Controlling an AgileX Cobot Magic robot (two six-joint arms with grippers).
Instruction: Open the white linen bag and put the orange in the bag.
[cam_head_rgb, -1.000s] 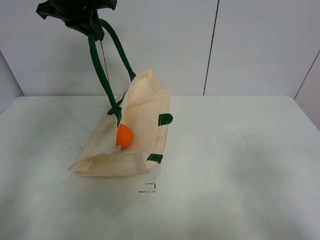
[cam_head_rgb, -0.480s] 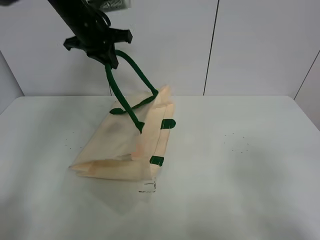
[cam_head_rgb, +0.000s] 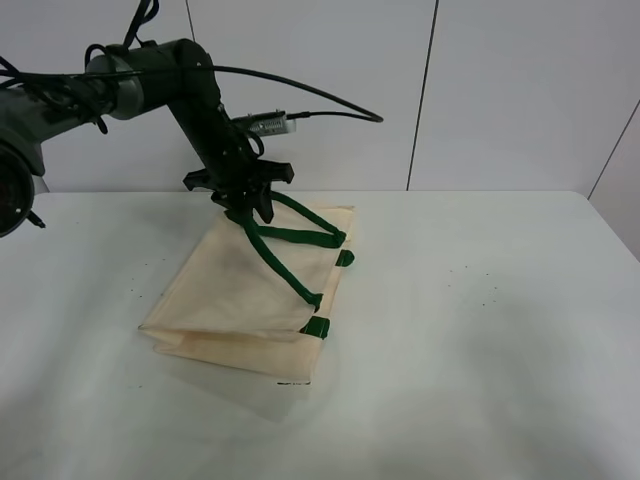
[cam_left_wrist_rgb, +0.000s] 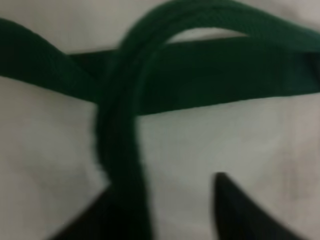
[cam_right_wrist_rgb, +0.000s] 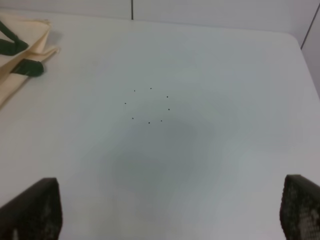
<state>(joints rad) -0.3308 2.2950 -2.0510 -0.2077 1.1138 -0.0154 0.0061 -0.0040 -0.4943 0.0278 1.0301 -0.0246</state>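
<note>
The white linen bag (cam_head_rgb: 240, 290) lies flat on the table at centre left, with its mouth toward the right. Its dark green handle (cam_head_rgb: 290, 237) rises in a loop to my left gripper (cam_head_rgb: 247, 208), just above the bag's far edge. In the left wrist view the handle (cam_left_wrist_rgb: 200, 75) runs between the fingers of the left gripper (cam_left_wrist_rgb: 162, 192) and lies against one of them. The jaws stand apart, with bag cloth (cam_left_wrist_rgb: 60, 140) showing in the gap. The orange is hidden. My right gripper (cam_right_wrist_rgb: 165, 215) is open wide over bare table, and a corner of the bag (cam_right_wrist_rgb: 10, 80) shows there.
The white table (cam_head_rgb: 480, 330) stretches to the right of the bag, with small black dots (cam_right_wrist_rgb: 150, 105) on it. A grey panelled wall (cam_head_rgb: 500, 90) stands behind. A black cable (cam_head_rgb: 320, 105) hangs from the left arm.
My left gripper has come down and to the right with the handle. The bag has sunk from propped open to flat. The orange, seen in the bag's mouth a second ago, is now hidden.
</note>
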